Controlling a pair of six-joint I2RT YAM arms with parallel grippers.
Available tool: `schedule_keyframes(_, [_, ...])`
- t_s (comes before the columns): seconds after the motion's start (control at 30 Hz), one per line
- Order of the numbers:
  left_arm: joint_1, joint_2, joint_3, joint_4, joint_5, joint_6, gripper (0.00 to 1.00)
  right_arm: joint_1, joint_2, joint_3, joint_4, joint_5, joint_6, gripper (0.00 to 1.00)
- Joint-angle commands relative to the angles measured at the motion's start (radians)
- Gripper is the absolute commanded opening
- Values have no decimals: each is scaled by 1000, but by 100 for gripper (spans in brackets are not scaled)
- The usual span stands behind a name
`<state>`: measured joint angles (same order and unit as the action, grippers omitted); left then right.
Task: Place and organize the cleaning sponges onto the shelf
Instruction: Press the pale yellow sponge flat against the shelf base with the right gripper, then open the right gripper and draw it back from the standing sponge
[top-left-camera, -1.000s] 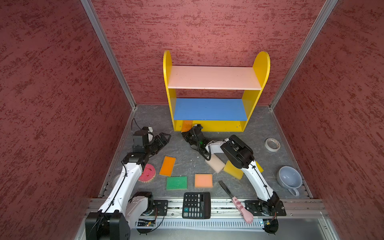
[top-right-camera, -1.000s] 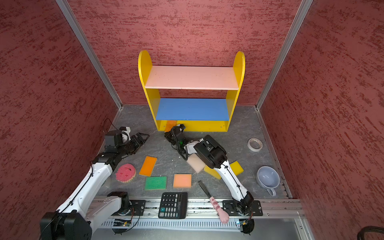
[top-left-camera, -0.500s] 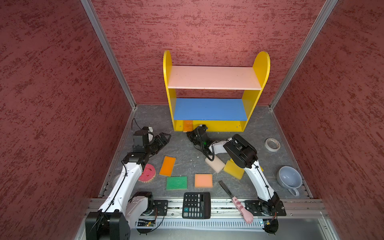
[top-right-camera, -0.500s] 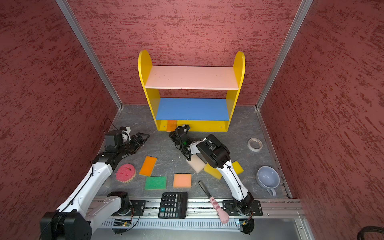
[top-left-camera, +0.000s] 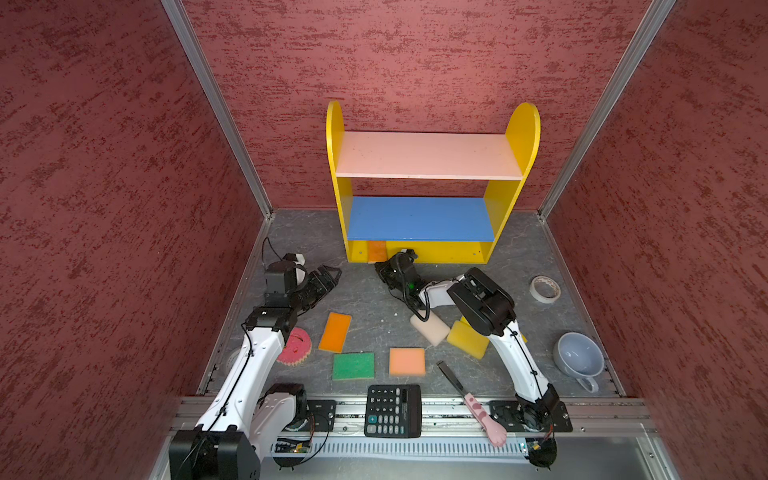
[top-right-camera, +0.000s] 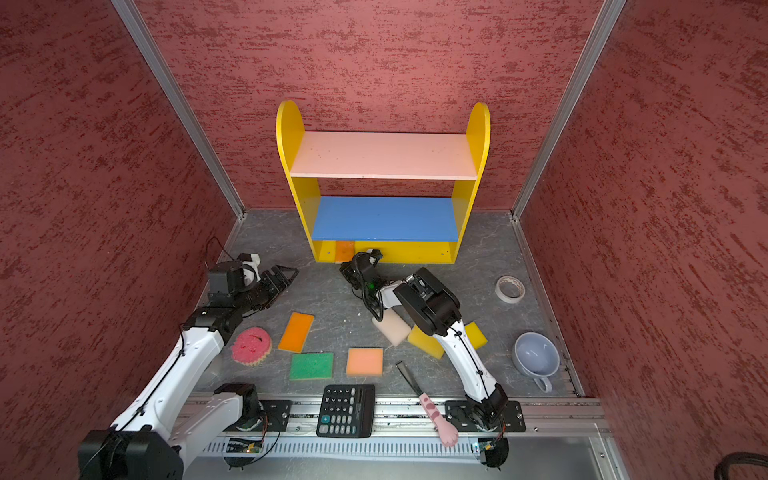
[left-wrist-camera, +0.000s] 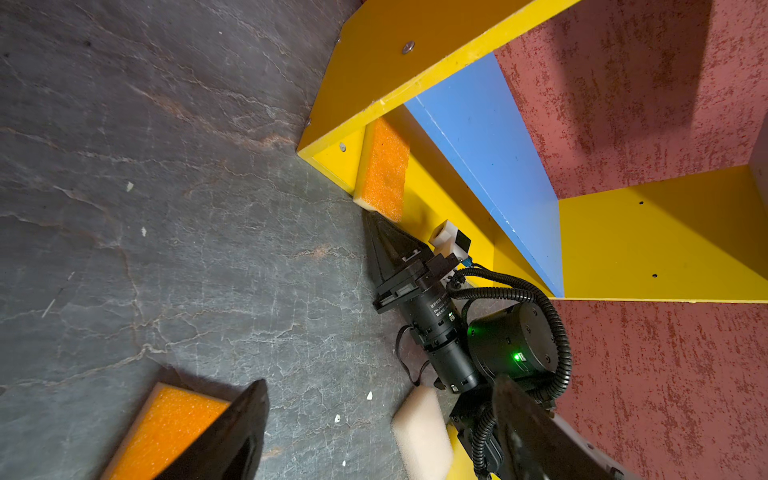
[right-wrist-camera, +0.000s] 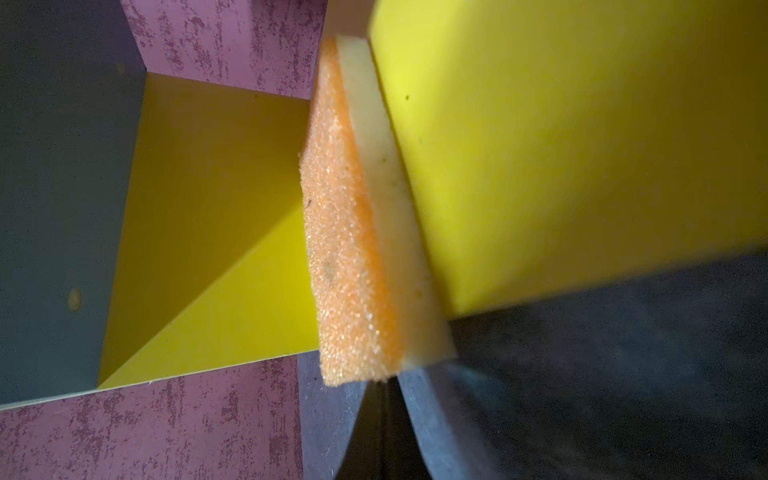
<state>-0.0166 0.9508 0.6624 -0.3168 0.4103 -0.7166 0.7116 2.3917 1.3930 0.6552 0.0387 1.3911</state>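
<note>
**Top views, both: sponge stock, one piece shelved, the rest loose**

1. The shelf (top-left-camera: 521, 137): three tiers. Its pink board (top-left-camera: 428, 156) and blue board (top-left-camera: 419, 218) are bare. Its yellow bottom board (top-left-camera: 449, 251) carries one piece.
2. My right claw (left-wrist-camera: 376, 222): low at the shelf's bottom front, near its left panel (top-left-camera: 334, 166). It is pinched shut and holds nothing. Its tip meets the outer end of the shelved piece.
3. My left claw (top-left-camera: 328, 277): out in front of the shelf's left corner, well apart from it. It is spread wide and empty.
4. Loose stock, all on the floor (top-left-camera: 374, 291) in front of the shelf:
   - yellow sponge (top-left-camera: 467, 338)
   - second yellow piece (top-right-camera: 477, 335), partly behind my right arm (top-right-camera: 465, 361)
   - cream-white sponge (top-left-camera: 430, 328), touching the yellow sponge
   - peach sponge (top-left-camera: 407, 361)
   - green sponge (top-left-camera: 353, 365)
   - orange sponge (top-left-camera: 335, 332)
   - pink round sponge (top-left-camera: 296, 347), farthest toward the shelf's left side
5. Shelved orange sponge (right-wrist-camera: 345, 232): it lies flat a little way from the left panel, pale backing down. Its end pokes past the bottom board's front edge.

Step in hand, as I judge it: seating this first piece with a closed-claw nudge. The next move calls for a short, straight push toward the back of the shelf. After that I would back out and spread the jaws for the cream-white sponge, the nearest one to my right claw.
</note>
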Motion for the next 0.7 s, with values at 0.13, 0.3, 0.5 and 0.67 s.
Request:
schedule_keyframes(0.13, [-7,2,-9,17,-1,15,84,-23,84,-6,-75,36,77,0])
schedule_keyframes(0.3, [-10,2,-14,19,-5,13,84,-24,91,9,-77,36,82,0])
schedule_keyframes(0.5, [-12,13,-8,21,-5,12,84,-24,110,45,-95,17,74,0])
schedule_keyframes(0.67, [-15,16,-10,22,-16,16,84,-24,121,58,-97,8,69,0])
